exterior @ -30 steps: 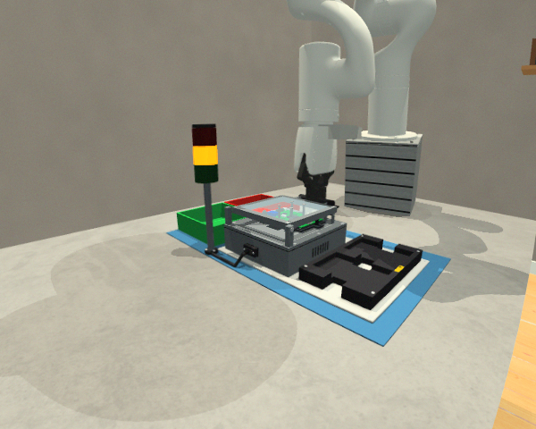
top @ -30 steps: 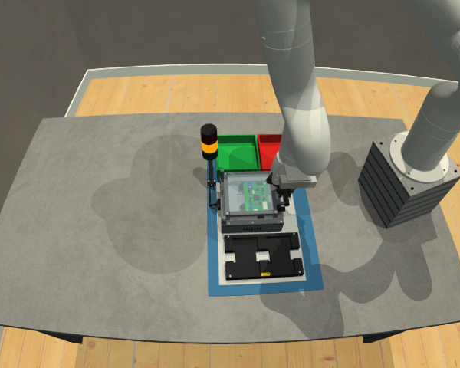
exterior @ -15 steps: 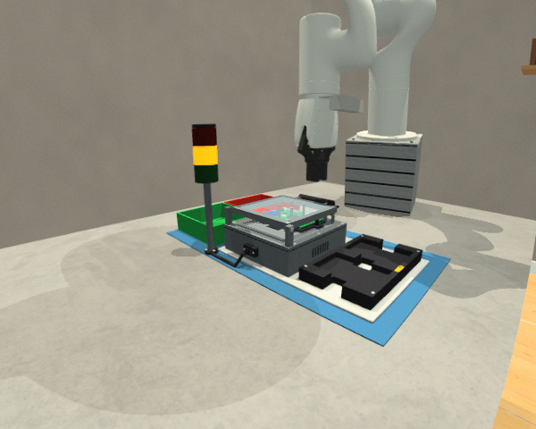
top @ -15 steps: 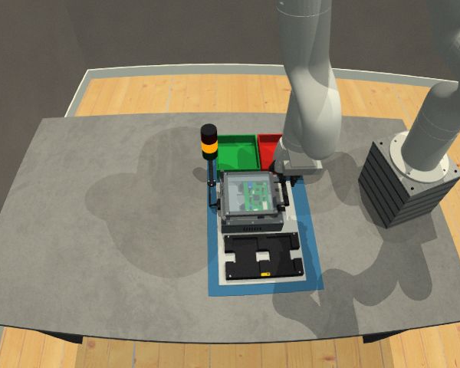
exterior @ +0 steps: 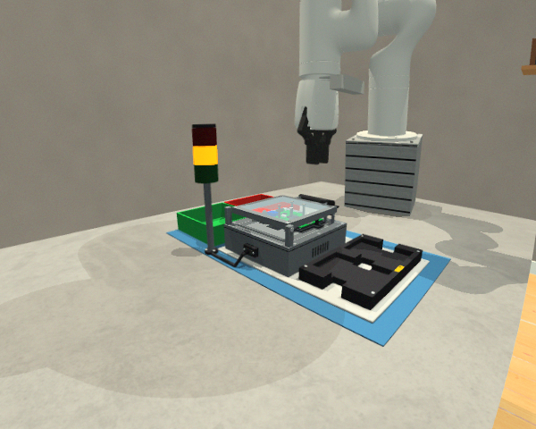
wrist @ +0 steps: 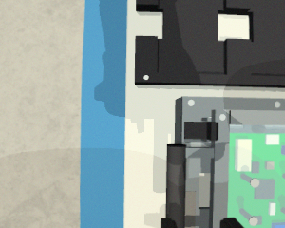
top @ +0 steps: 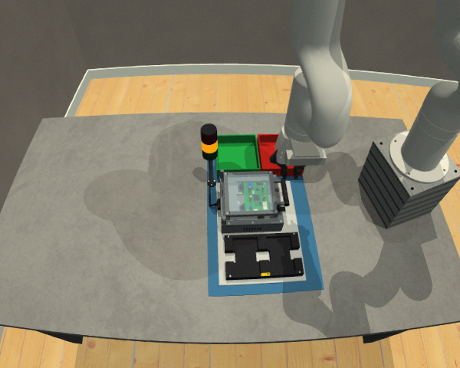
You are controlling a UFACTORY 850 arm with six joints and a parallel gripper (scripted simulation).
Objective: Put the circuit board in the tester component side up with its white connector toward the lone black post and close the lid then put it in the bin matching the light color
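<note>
The green circuit board [top: 256,196] lies flat in the grey tester [top: 251,205] under the closed clear lid; it also shows in the wrist view [wrist: 263,182]. The signal light [top: 208,142] shows amber [exterior: 205,155]. My gripper [exterior: 316,155] hangs well above the tester's far right side, over the lid's black handle bar [wrist: 176,182] and near the small black latch tab [wrist: 199,130]. Its fingers stand a little apart with nothing between them.
The empty black tray [top: 264,255] lies in front of the tester on the blue mat. The green bin [top: 237,152] and the red bin [top: 267,150] stand behind the tester. The arm's dark base block [top: 404,185] stands at the right.
</note>
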